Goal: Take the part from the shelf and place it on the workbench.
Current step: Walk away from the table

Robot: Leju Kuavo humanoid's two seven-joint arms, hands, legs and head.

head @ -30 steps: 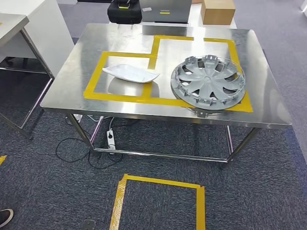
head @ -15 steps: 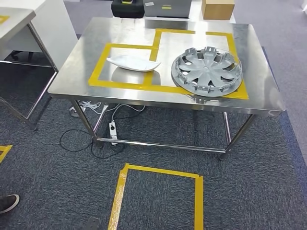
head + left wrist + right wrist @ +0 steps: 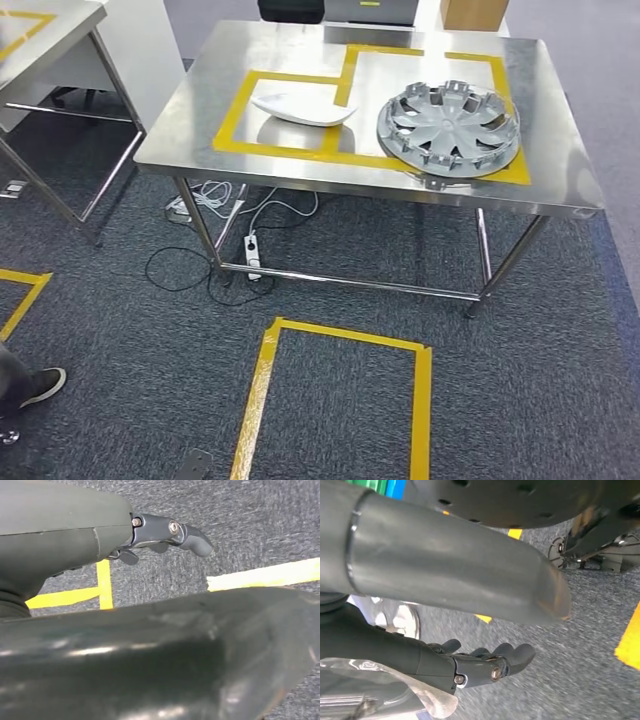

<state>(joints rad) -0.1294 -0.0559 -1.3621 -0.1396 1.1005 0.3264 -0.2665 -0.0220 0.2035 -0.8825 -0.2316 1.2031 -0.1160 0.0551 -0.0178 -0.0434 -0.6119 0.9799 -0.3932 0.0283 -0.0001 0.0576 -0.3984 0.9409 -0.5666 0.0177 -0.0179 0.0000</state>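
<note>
Grey carpet (image 3: pixel 113 330) marked with yellow tape (image 3: pixel 340 345) surrounds a steel workbench (image 3: pixel 226 70), where a silver wheel cover (image 3: pixel 449 128) and a white curved part (image 3: pixel 303 110) each lie flat inside taped outlines (apparently assigned drop zones). Its long axis runs across the bench, one tapered end towards the wheel cover. Hanging low, the left hand (image 3: pixel 166 532) and right hand (image 3: pixel 486 662) hold nothing, fingers loosely extended.

Head view: high, facing forward-down at counter (image 3: pixel 362 180) near edge, mid-distance. Wrist views: close behind left hand (image 3: pixel 166 532) and right hand (image 3: pixel 486 662), facing floor; all share yellow-taped carpet (image 3: pixel 136 380).
</note>
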